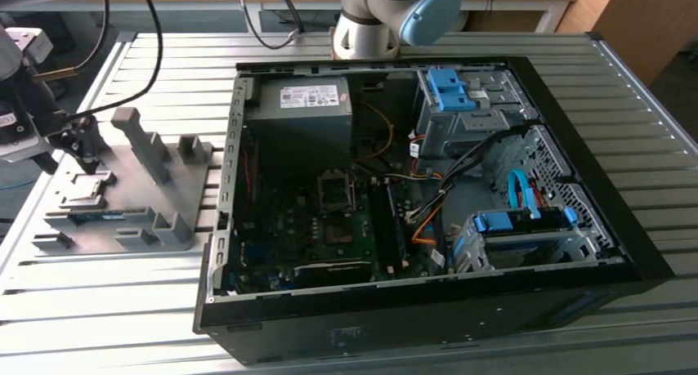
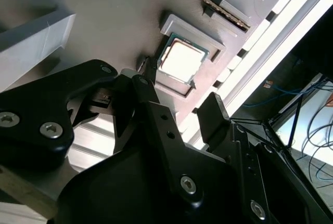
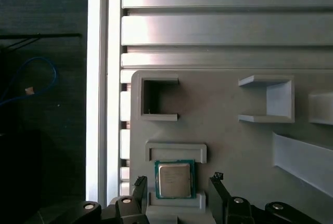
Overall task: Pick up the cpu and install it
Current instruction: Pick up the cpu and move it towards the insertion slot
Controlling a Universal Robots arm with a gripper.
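Observation:
The cpu (image 3: 175,179) is a small square chip with a dull silver top. It lies flat in a shallow recess of the grey fixture plate (image 3: 229,146). In both wrist views my gripper (image 3: 177,181) is open, one black fingertip (image 3: 139,183) on each side of the chip and neither touching it. The second wrist view shows the cpu (image 2: 181,60) just beyond the gripper (image 2: 179,93). In the exterior view the gripper (image 1: 77,145) hangs over the fixture plate (image 1: 131,197) at the exterior view's left.
An open computer case (image 1: 567,146) with its motherboard (image 1: 327,228) stands in the middle of the slatted metal table (image 1: 643,89). Upright grey posts (image 1: 142,142) rise from the fixture. A dark memory stick (image 1: 104,217) lies on its near part. The table edge (image 3: 99,78) runs close by.

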